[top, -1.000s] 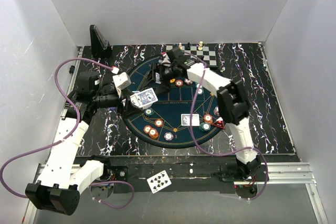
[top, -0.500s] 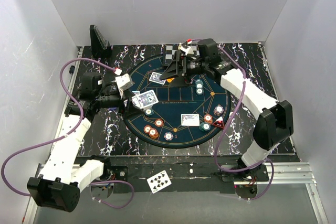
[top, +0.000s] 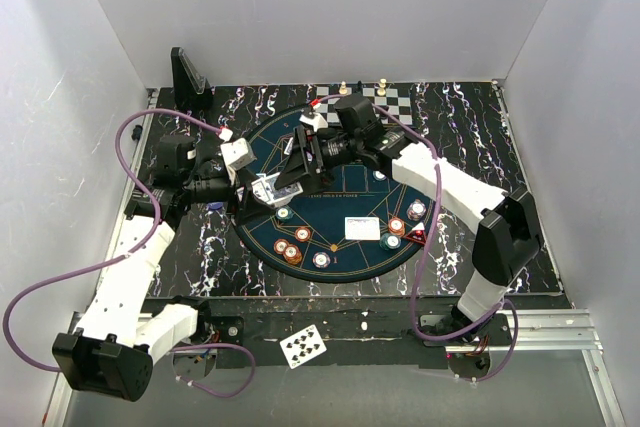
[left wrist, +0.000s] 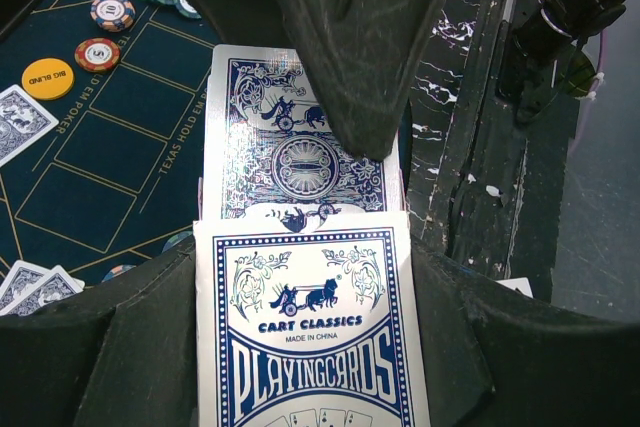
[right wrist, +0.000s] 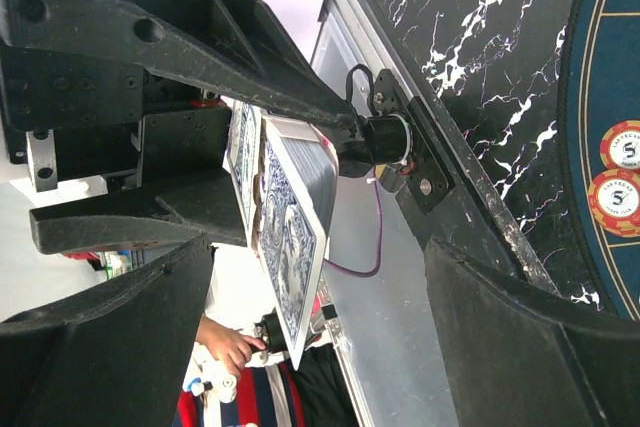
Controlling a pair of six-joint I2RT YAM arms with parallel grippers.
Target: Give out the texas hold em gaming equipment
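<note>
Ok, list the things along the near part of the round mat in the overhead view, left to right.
Pair of orange chips → single orange chip → white chip → face-up card → teal chip → red triangular marker.

The right arm has swung away from the far side of the round dark-blue mat and reached leftward across it. Its right tool, jaws spread wide, now sits right at the blue-patterned pack of playing cards held in the left tool, where a second ago it hovered near the chessboard. The left arm has drawn in slightly, and the pack now lies partly hidden under the right tool in the overhead view.
</note>
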